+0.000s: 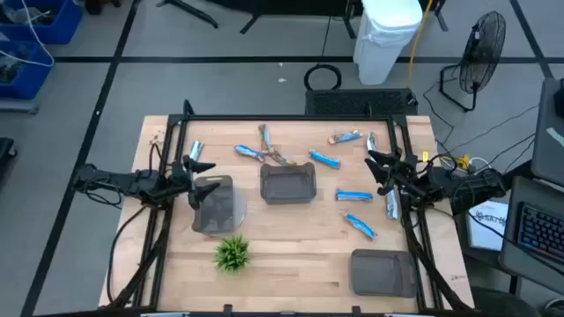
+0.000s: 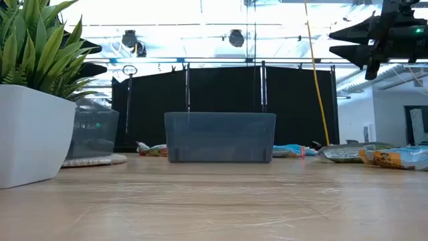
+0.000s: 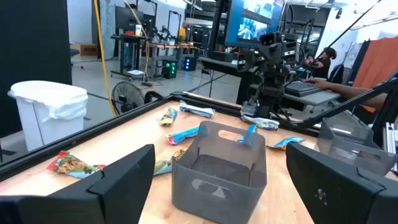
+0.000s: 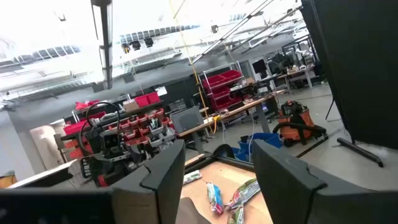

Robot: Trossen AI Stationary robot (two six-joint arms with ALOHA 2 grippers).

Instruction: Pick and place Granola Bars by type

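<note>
Blue granola bars (half-hidden) behind tray

The left gripper has its jaws spread wide, empty, above the wooden desk. Between them stands a dark grey tray. Blue granola bars lie scattered beyond it. The other arm stands across the desk.

Desk: pale wood, smooth, slight sheen. Trays: matt grey translucent plastic. Granola bars: glossy crinkled foil.
</note>
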